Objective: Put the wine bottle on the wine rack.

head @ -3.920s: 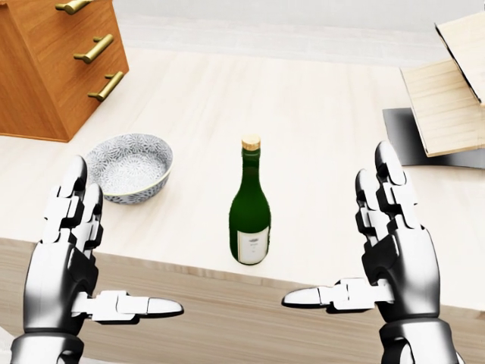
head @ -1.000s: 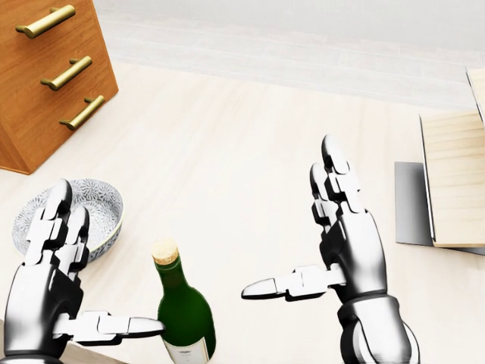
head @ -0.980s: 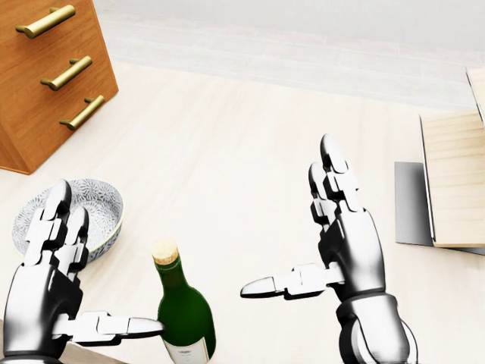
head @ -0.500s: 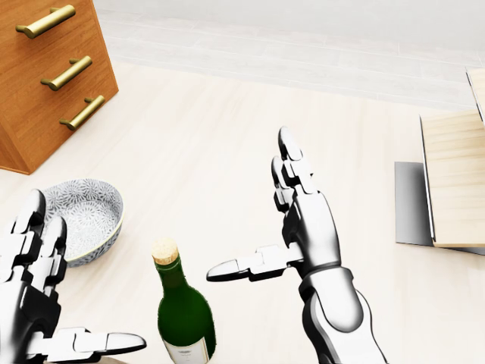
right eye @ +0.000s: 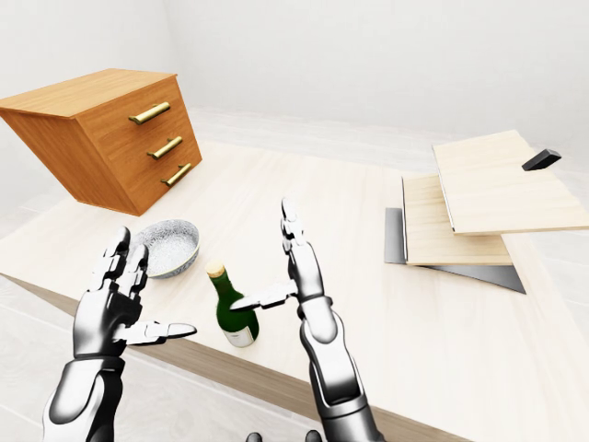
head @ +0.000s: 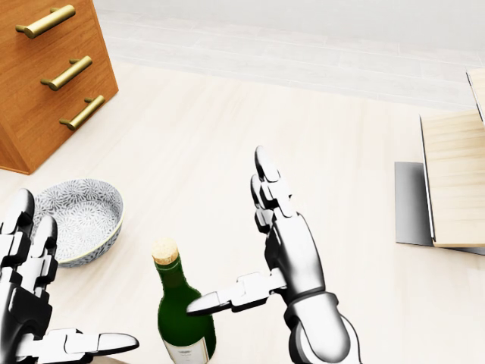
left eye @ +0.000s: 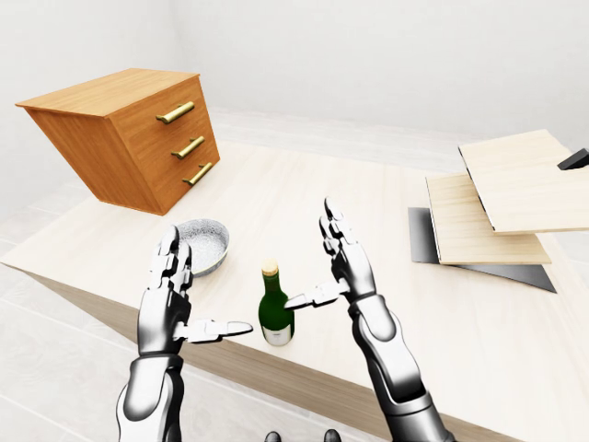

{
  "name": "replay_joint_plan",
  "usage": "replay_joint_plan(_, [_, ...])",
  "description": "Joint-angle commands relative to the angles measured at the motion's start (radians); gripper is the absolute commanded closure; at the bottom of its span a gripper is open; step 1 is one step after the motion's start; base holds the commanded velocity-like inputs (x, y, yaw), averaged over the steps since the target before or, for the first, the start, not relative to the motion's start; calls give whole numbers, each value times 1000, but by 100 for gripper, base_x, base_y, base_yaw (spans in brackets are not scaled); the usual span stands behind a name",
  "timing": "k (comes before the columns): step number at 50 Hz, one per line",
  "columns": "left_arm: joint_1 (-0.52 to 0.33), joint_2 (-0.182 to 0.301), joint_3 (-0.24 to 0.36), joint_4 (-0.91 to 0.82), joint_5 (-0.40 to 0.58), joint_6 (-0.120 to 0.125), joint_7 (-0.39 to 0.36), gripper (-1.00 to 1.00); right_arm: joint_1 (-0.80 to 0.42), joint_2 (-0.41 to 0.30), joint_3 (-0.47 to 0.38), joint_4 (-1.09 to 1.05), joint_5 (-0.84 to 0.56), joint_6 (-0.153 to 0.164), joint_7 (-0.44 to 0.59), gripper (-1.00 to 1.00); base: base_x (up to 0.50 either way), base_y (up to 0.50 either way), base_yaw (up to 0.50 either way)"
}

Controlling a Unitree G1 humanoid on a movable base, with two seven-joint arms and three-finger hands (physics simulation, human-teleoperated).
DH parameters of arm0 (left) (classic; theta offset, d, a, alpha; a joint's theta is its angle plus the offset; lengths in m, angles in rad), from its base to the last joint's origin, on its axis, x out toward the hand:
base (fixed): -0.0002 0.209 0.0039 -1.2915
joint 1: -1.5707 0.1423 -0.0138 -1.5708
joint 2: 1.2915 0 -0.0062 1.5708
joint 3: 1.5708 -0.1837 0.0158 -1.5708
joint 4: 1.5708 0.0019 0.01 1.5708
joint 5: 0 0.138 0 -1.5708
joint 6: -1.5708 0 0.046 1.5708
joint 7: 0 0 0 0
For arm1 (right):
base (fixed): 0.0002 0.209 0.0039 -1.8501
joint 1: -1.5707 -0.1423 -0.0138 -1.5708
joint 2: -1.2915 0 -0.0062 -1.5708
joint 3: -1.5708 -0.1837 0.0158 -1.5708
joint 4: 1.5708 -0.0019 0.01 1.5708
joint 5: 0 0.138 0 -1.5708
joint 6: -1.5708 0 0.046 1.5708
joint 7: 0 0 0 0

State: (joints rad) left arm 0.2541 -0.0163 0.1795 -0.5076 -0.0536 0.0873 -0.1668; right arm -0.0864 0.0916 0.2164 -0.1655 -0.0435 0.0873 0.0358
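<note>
A green wine bottle (head: 180, 312) with a cork and a white label stands upright near the table's bottom edge in the head view. My right hand (head: 225, 230) is open just right of it, fingers pointing up. Its thumb reaches across the bottle's shoulder, and no fingers close round the glass. My left hand (head: 76, 273) is open at the lower left, a short gap away from the bottle, thumb pointing toward it. Tilted light wooden boards (left eye: 502, 198) on a dark grey plate (left eye: 421, 238), seemingly the rack, lie at the table's right in the left-eye view.
A patterned grey bowl (head: 79, 216) sits left of the bottle, near my left hand. A wooden chest of drawers (head: 42, 72) with brass handles stands tilted at the upper left. The pale wooden table (head: 197, 144) stretches between the bottle and the boards.
My right hand has swung left to the bottle, its thumb now across the bottle's shoulder. My left hand has slid down and left, away from the bottle. The bottle has not moved.
</note>
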Motion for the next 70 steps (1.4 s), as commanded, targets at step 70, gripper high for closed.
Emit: replay_joint_plan(70, [5,-4,32,24,-19,0,-22,-100,-63,129,149,225,-90,0,7,-100,0,0,0])
